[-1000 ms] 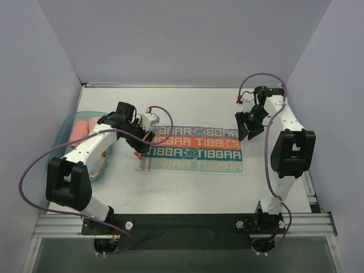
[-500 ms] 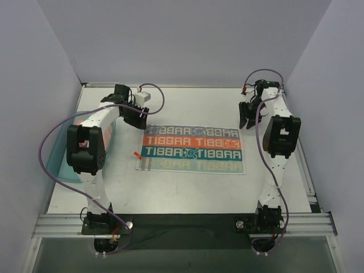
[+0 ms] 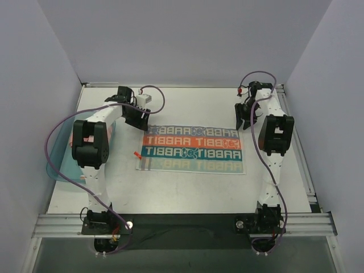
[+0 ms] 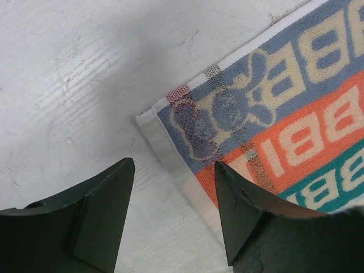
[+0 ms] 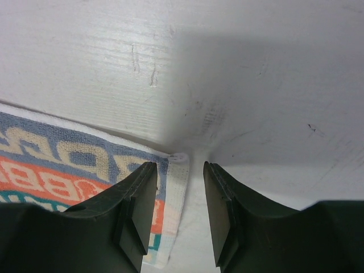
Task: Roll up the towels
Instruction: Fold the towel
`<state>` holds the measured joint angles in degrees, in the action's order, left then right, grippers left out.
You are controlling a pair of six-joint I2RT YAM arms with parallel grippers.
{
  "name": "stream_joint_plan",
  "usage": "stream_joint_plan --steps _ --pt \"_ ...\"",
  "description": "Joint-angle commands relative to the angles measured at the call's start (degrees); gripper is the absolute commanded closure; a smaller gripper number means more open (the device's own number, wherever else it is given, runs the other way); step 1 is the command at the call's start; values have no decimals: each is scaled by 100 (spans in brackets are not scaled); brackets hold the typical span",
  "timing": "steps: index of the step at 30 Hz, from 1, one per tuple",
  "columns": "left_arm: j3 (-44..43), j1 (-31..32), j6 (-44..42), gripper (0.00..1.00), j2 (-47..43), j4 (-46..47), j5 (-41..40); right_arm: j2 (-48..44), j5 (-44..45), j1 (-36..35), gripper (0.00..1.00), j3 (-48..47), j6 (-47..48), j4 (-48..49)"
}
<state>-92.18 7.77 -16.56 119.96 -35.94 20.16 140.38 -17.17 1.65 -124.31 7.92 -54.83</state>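
a: what moved in the last second?
b: both arms. left arm (image 3: 105,116) swung off the rabbit towel's (image 3: 193,149) left edge to its far-left corner. right arm (image 3: 277,133) closed in on the far-right corner. the towel hasn't shifted: flat, lettering up.
a: pincers?
b: left pincer (image 4: 173,170) is wide apart and empty, straddling the towel's side hem just short of the corner. right pincer (image 5: 180,170) is narrower but apart, with the corner hem showing in the gap, not clamped.
a: so no roll yet.
b: none. looks like lining up to pinch both far corners.
a: surroundings?
b: lavender walls (image 3: 182,40) around three sides of the towel, scuffed white table (image 3: 187,187) under it, teal tray (image 3: 57,165) off its left, partly behind the left arm.
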Motion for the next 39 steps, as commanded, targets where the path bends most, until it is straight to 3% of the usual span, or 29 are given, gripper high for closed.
stream_joint_plan --steps 1,6,18,26,39 --pt "-309 -56 91 31 124 184 -39 113 126 -59 61 -199 -89 -186" --pt "-432 -74 135 31 291 184 -83 235 38 -112 64 -199 -124 -195" --pt "-713 -100 363 31 589 193 154 245 -50 -121 100 -216 -124 -195" --pt "-977 -100 531 42 880 211 313 236 3 -121 100 -251 -80 -195" --pt "-959 -91 548 70 959 219 357 262 -6 -121 100 -313 -72 -186"
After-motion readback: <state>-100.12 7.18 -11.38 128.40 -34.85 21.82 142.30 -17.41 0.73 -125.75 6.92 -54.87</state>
